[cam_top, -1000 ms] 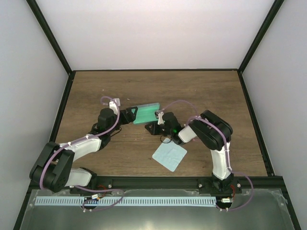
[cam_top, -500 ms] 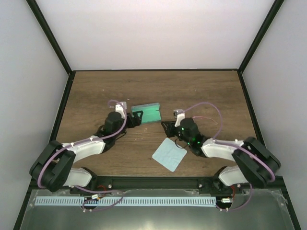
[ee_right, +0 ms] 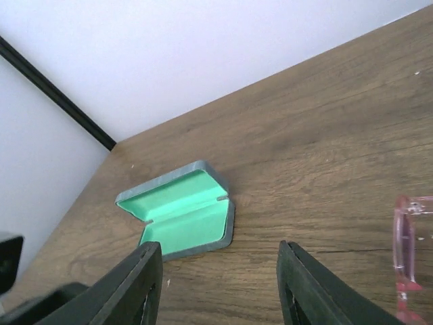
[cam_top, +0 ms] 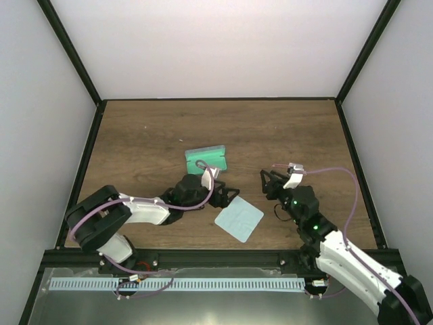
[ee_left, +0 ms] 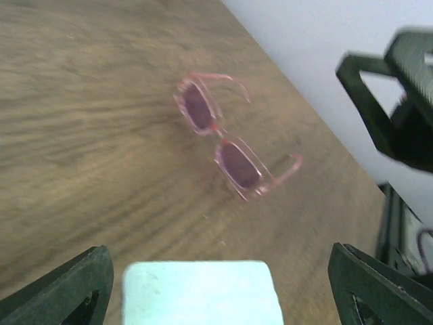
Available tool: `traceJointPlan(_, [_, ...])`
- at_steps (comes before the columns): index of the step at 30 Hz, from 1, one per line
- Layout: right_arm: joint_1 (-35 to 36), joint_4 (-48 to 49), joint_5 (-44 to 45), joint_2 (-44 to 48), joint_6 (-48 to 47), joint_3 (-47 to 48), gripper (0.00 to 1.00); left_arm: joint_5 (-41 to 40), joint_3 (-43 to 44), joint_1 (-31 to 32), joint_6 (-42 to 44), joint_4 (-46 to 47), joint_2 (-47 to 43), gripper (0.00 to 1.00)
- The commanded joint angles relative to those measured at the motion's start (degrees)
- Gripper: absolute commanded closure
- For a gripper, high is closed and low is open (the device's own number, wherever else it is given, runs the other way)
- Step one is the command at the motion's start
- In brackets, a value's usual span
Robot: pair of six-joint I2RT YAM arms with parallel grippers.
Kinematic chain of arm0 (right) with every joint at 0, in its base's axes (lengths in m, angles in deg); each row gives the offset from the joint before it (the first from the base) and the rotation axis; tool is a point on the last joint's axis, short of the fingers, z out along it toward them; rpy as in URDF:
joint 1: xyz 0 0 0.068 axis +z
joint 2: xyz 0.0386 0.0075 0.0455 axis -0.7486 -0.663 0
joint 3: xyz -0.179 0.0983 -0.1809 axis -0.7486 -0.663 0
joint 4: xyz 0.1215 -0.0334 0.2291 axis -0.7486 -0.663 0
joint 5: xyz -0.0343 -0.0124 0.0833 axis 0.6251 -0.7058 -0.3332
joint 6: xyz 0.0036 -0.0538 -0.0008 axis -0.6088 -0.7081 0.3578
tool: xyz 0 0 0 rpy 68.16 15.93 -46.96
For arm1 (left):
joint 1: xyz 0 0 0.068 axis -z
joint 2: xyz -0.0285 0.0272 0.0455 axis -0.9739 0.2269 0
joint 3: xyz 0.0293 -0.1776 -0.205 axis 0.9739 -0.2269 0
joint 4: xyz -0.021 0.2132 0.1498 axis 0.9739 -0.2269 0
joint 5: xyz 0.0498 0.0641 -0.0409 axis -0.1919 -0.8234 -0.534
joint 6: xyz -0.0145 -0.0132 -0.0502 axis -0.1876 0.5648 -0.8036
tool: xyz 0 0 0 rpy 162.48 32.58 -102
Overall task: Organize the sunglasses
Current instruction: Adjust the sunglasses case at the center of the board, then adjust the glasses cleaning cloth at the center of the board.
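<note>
Left gripper hangs just on the near side of the open green case, its fingers spread wide with nothing between them. Under it, nearer still from the case and a little to the right, a pale mint cloth lies flat on the desk.

Right gripper sits well to the right of the case, partly open and empty, with bare wood showing between its fingers.

Pink sunglasses lie free on the desk to the right of the case, touched by neither gripper. Their arms are unfolded and their lenses are dark. From overhead they are too faint to make out.

The case rests on the wood with its lid up and its bright green lining showing, holding nothing.
</note>
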Motion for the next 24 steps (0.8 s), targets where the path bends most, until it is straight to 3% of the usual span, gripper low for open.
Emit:
traceJointPlan(1, [-0.7,-8.3,2.7,7.2,0.9,-1.5,0.51,8.5,-2.0,2.5,3.2,9.9,2.9,0.1])
traceJointPlan(9, [-0.7,-9.8,3.0,9.9,0.9,-1.4,0.5,9.7,5.1,4.6,5.2,4.2,10.4,0.0])
traceJointPlan(17, [-0.7,-9.7,2.9,10.1,0.9,-1.8,0.49,10.6,10.3,4.7,4.9,1.6,18.1,0.0])
traceJointPlan(24, [-0.7,-9.7,3.2,10.5,0.8,-2.1,0.48,6.9,9.4,4.7,5.4,-0.5,17.8,0.0])
